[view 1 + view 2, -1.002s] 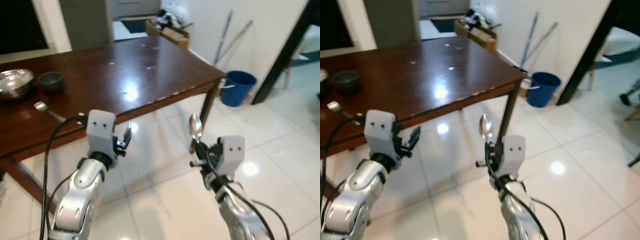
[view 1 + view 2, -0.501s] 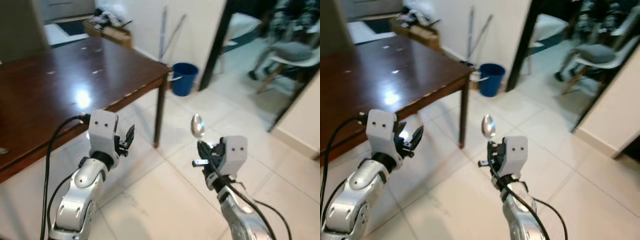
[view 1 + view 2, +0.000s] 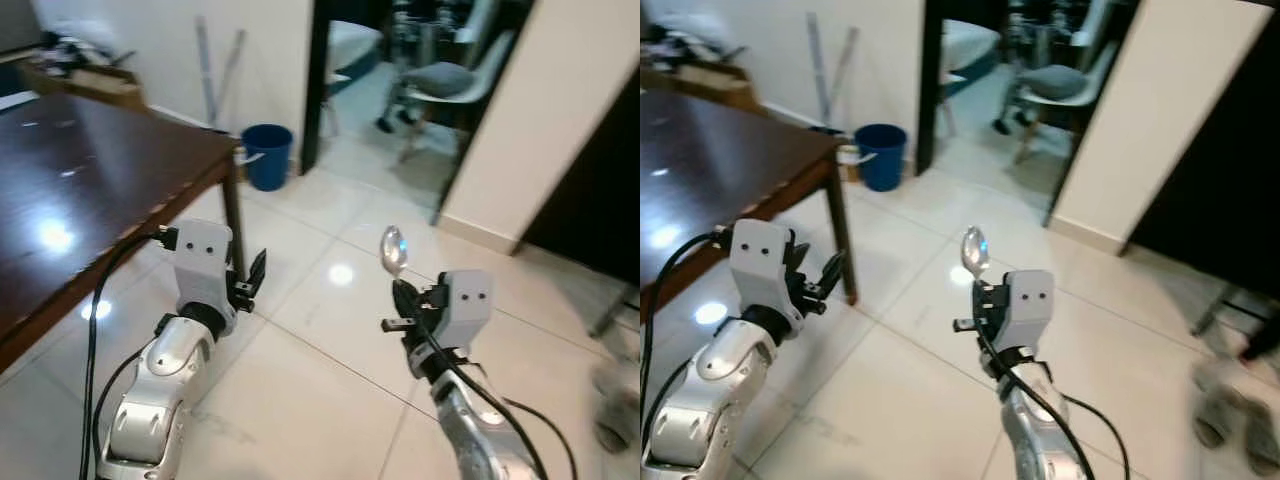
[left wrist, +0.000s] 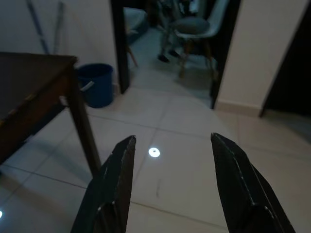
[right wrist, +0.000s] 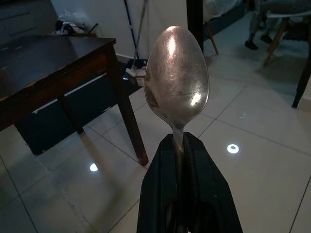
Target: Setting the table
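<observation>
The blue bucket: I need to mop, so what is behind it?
Behind the blue bucket is a white wall with two long poles leaning on it. Their lower ends are hidden by the table corner, so I can't tell if one is a mop.

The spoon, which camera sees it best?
The right wrist view: the spoon looms big and shiny, its handle pinched in the right gripper. Both eye views show it small, standing upright above that gripper.
</observation>
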{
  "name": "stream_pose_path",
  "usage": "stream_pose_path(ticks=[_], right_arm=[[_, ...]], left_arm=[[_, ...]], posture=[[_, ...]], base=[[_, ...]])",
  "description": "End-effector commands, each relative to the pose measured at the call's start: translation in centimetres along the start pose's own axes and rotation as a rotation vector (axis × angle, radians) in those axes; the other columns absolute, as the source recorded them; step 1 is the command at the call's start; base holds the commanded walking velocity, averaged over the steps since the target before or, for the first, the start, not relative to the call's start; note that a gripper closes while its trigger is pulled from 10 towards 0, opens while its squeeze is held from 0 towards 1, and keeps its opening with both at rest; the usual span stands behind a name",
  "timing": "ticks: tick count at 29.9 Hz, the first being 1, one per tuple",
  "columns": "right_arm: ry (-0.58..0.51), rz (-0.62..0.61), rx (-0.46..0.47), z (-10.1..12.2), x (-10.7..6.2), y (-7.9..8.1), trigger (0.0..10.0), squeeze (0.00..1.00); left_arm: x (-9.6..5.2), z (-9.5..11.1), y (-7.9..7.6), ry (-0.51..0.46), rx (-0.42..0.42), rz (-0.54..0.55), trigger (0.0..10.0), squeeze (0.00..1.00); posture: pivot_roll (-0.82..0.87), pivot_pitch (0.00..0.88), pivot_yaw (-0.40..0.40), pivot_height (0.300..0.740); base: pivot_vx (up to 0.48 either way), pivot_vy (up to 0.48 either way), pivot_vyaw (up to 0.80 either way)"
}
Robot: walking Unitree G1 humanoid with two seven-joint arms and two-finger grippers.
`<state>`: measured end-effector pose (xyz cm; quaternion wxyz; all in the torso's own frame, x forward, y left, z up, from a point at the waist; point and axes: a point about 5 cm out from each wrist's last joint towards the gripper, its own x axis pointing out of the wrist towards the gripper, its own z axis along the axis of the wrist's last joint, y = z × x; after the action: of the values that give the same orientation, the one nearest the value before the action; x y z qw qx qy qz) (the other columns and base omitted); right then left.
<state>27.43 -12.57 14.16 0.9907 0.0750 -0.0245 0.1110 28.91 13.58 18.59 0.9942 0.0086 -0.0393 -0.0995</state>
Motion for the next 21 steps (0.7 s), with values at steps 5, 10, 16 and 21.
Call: stream_pose_path(ticks=[5,10,16,21], right_arm=[[0.008,-0.01,0.001,-0.14,-0.11,-0.26,10.0,0.0],[0.01,-0.009,0.002,-0.15,-0.09,-0.24,10.0,0.0],[0.009,-0.01,0.001,-0.14,-0.05,-0.23,10.0,0.0],[0.01,-0.01,0.002,-0.15,-0.04,-0.21,10.0,0.0]], left_arm=[[0.03,-0.29,-0.19,0.015,-0.017,-0.004,10.0,0.0],[0.03,-0.26,-0.17,0.015,-0.02,-0.003,10.0,0.0],[0.07,-0.26,-0.2,0.015,-0.02,-0.004,10.0,0.0],[0.1,-0.25,-0.18,0.017,-0.017,-0.003,10.0,0.0]], posture=[[-0.01,0.0,0.049,0.74],[-0.01,0.0,0.048,0.74],[-0.01,0.0,0.05,0.74],[-0.01,0.0,0.051,0.74]], base=[[0.0,0.0,-0.8],[0.0,0.0,-0.8],[0.0,0.0,-0.8],[0.0,0.0,-0.8]])
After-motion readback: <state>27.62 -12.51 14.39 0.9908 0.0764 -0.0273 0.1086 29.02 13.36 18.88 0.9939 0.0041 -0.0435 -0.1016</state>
